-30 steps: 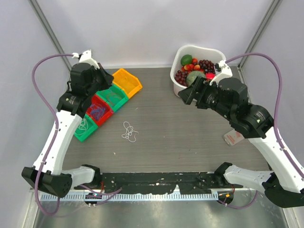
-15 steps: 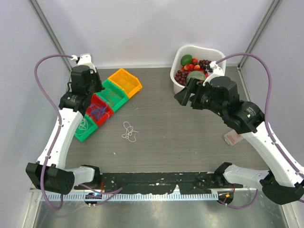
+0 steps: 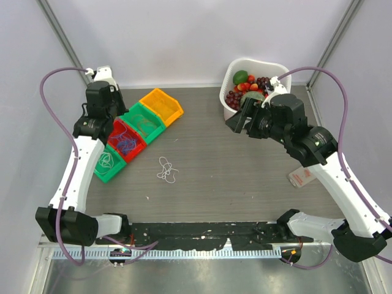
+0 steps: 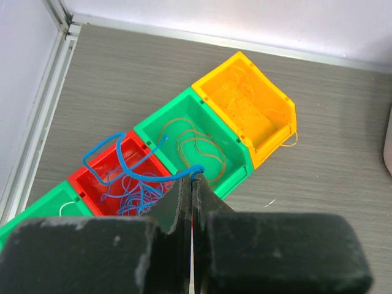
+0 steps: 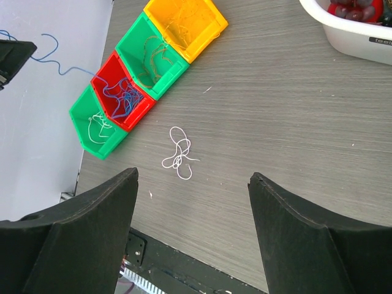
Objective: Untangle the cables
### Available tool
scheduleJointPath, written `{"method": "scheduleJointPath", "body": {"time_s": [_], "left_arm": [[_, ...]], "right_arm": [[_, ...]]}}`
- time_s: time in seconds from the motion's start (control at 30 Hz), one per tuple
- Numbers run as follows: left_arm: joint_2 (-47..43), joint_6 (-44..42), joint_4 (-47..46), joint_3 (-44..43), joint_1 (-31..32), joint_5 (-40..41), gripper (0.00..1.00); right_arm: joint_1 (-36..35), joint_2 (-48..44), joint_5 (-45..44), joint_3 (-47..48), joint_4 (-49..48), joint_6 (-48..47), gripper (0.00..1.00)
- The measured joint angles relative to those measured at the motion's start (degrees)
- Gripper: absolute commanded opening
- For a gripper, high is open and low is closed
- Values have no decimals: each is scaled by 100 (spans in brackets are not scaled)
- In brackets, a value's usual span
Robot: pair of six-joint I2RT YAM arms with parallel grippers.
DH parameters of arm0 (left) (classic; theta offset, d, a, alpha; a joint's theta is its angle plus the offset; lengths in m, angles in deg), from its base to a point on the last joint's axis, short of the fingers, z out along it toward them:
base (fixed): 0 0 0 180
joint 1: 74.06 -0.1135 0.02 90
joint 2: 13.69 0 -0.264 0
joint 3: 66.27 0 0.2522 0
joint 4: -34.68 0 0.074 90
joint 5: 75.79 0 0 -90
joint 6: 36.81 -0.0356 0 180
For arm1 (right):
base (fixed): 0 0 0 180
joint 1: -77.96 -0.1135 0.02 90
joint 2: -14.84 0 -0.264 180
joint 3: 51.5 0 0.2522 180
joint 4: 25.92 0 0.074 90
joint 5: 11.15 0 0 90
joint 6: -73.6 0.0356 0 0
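My left gripper (image 4: 193, 177) is shut on a blue cable (image 4: 140, 177), pinched at the fingertips. It is held above the row of bins, and the cable's free loop trails down to more blue cable in the red bin (image 4: 82, 180). A loose white cable (image 3: 166, 169) lies tangled on the table between the arms; it also shows in the right wrist view (image 5: 178, 152). My right gripper (image 5: 193, 176) hangs high over the table, open and holding nothing. Thin cables also lie in the orange bin (image 3: 162, 105) and in the two green bins (image 3: 144, 124) (image 3: 107, 162).
A white basket (image 3: 228, 113) of fruit stands at the back right, just behind my right gripper. A small flat packet (image 3: 301, 177) lies under the right arm. A black strip (image 3: 202, 233) runs along the near edge. The left wall is close to the bins.
The left arm has drawn back to the left, still over the bins, with the blue cable still pinched. The right arm has shifted slightly left, its jaws still wide.
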Motion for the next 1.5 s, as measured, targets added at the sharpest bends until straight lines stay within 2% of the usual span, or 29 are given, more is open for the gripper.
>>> {"method": "scheduleJointPath", "body": {"time_s": [0.33, 0.47, 0.8, 0.97, 1.1, 1.13, 1.23, 1.37, 1.4, 1.5], "left_arm": [[612, -354, -247, -348, -313, -37, 0], [555, -291, -527, 153, -391, -101, 0], [59, 935, -649, 2031, -538, -76, 0], [210, 1565, -778, 2199, -1054, -146, 0], [960, 1904, -715, 1829, -1408, -546, 2], [1213, 1954, -669, 1661, -1449, -688, 7], [1803, 2094, -378, 1185, -1462, -997, 38], [1893, 2260, 144, 1023, -1429, -1084, 69], [1829, 2253, 234, 1027, -1414, -1082, 77], [1276, 2240, 570, 1134, -1263, -935, 89]], "right_arm": [[256, -9, 317, -190, 2, 13, 77], [339, 22, 444, -192, 9, 7, 78], [533, 212, 765, -190, 9, -164, 77], [577, 205, 883, -282, -9, -175, 77], [588, 199, 1019, -426, -9, -157, 77], [588, 190, 1029, -452, -11, -157, 77], [590, 155, 1032, -522, -11, -160, 77], [603, 122, 1064, -553, -28, -160, 77], [605, 105, 1078, -586, -42, -166, 77], [610, 42, 1110, -726, -46, -245, 76]]}}
